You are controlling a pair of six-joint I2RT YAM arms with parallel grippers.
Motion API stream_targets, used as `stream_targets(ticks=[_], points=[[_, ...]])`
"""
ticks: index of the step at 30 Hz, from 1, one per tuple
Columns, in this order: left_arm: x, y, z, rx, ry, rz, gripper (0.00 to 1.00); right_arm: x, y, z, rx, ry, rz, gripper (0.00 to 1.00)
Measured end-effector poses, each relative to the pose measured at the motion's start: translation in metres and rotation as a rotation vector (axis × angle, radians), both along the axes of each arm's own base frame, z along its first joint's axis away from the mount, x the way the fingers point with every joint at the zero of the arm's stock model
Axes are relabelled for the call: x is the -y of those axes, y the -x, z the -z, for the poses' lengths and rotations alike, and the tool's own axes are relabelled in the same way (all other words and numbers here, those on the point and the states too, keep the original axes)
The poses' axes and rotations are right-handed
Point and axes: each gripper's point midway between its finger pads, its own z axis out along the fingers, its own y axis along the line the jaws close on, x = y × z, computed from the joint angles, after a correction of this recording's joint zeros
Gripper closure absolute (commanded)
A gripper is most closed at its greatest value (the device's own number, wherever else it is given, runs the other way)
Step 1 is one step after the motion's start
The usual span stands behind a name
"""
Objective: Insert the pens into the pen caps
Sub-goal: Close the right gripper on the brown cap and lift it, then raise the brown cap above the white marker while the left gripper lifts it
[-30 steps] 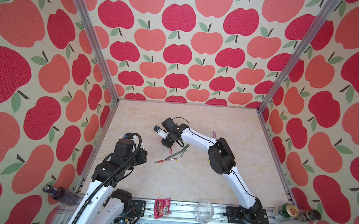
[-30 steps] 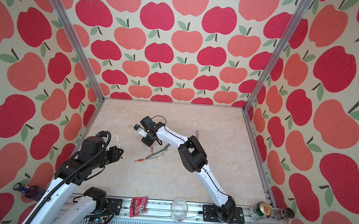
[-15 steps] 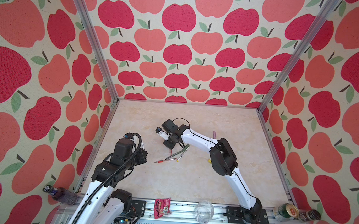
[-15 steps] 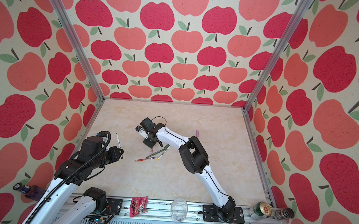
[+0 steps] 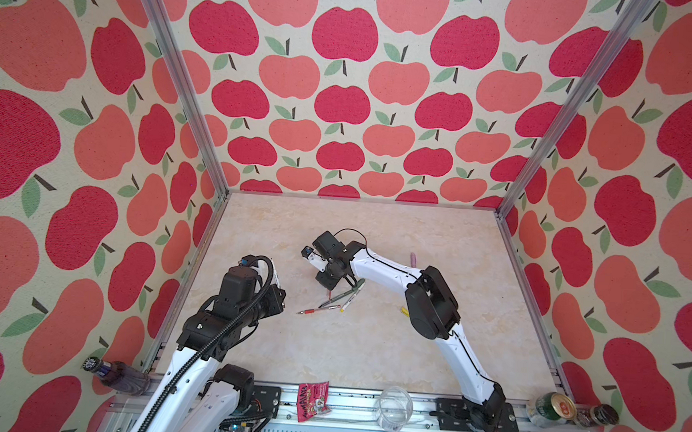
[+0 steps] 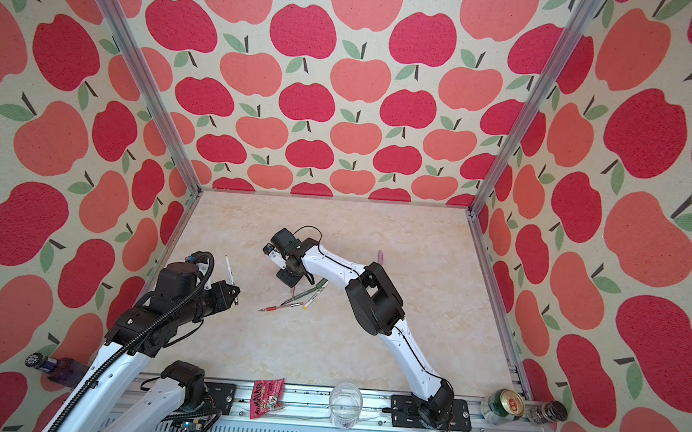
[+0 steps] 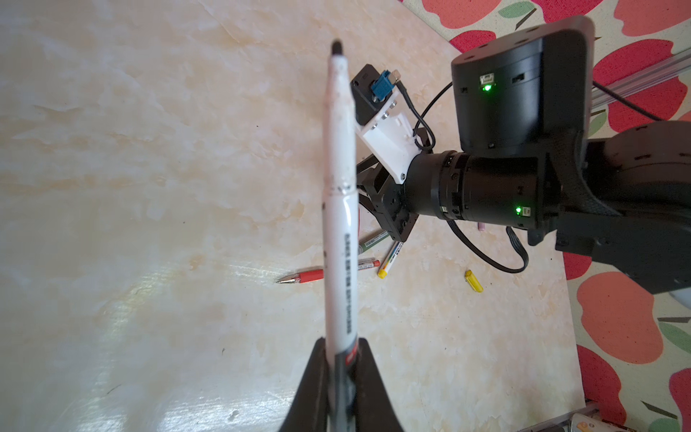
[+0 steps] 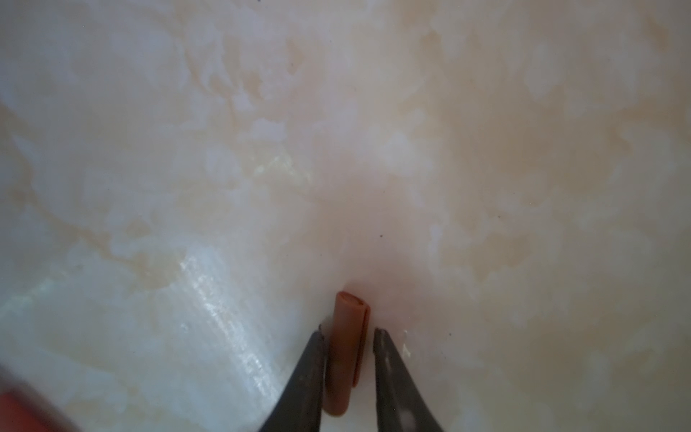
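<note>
Left claw clenched on white pen, right claw unclenched astride brown cap on counter, red pen, green pen, yellow-ended pen clustered, lilac pen, yellow cap apart, five pens, two caps counted.

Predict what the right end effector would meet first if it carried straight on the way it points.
Probably the tabletop, though depth is unclear: the right end effector points down at it, straddling the brown cap.

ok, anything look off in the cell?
Only clutter on the front rail: snack packet, clear cup, a can and a small dark container at the right corner, a bottle at the left. None belong to the pen task. Table looks normal.
</note>
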Motion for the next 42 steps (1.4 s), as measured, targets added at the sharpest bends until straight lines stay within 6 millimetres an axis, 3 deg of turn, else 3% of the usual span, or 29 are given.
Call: stream_targets(ticks=[11,16,22,29,42], points=[[0.007,-0.009,0.004,-0.018,0.013,0.002,1.0,0.003,-0.007,-0.002,-0.105,-0.085,0.098,0.89],[0.023,-0.016,0.006,-0.016,0.017,0.047,1.0,0.021,-0.026,-0.012,-0.237,-0.211,0.248,0.9],[0.059,-0.027,0.01,0.001,0.032,0.136,0.99,0.048,-0.056,-0.057,-0.344,-0.44,0.432,0.91],[0.105,-0.034,0.025,0.04,0.109,0.279,0.99,0.071,-0.071,-0.114,-0.433,-0.707,0.559,0.91],[0.171,-0.049,0.01,0.092,0.323,0.533,0.92,0.084,-0.046,-0.206,-0.46,-1.004,0.552,0.91]])
